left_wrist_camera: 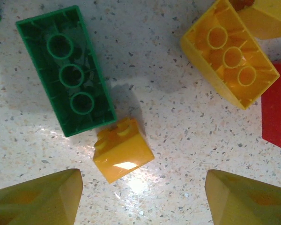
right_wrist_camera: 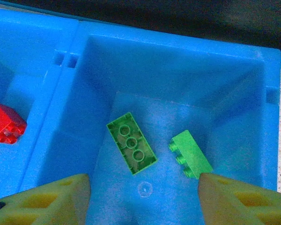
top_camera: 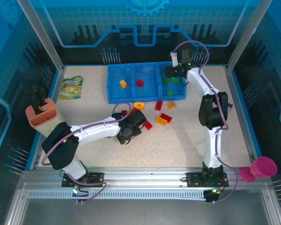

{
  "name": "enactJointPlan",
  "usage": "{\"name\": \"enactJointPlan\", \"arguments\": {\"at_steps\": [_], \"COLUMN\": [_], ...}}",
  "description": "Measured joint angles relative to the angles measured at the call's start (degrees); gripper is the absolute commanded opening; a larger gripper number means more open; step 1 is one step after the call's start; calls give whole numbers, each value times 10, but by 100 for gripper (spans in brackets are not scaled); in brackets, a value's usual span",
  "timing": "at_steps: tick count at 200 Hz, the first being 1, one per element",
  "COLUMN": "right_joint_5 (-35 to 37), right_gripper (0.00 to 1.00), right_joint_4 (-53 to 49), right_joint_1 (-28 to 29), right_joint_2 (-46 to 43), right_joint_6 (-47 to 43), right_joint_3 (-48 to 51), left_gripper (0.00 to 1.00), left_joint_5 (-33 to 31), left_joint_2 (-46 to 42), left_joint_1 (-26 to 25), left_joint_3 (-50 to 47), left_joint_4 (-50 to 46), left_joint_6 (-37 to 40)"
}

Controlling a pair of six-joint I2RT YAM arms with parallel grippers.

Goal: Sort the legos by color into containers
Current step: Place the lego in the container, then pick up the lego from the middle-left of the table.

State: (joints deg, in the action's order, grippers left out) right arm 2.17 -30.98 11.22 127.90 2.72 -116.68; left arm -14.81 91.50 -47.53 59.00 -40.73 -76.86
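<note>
Three compartments partly filled: the blue tray [top_camera: 131,98] sits at 12 o'clock near the table's [top_camera: 178,145] far edge, with loose legos [top_camera: 160,121] mid-table.

Three green legos [right_wrist_camera: 131,149] lie apart on the floor of the tray's 3 o'clock compartment, and the right jaws stand wide and empty above them. A red brick [top_camera: 139,83] lies in the middle compartment and a yellow brick [top_camera: 123,84] in the 9 o'clock one. The left jaws hang wide and empty over the table, with a small yellow brick [left_wrist_camera: 123,150] ahead of their gap, just beside an upturned green brick [left_wrist_camera: 65,70]. Bare table spreads from 3 to 6 o'clock. At 10 o'clock lies a green snack packet [top_camera: 71,87], its print too small to read.
</note>
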Motion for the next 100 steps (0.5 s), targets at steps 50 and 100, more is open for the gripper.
{"name": "enactJointPlan", "arguments": {"at_steps": [50, 100], "right_joint_5": [-12, -12], "right_gripper": [62, 62], "right_joint_4": [4, 7], "right_joint_1": [0, 0], "right_joint_2": [0, 0], "right_joint_6": [-7, -10], "right_joint_3": [0, 1], "left_gripper": [70, 67], "left_joint_5": [0, 0], "left_joint_2": [3, 3], "left_joint_1": [6, 16], "left_joint_3": [-5, -32], "left_joint_4": [3, 27], "left_joint_6": [-23, -35]}}
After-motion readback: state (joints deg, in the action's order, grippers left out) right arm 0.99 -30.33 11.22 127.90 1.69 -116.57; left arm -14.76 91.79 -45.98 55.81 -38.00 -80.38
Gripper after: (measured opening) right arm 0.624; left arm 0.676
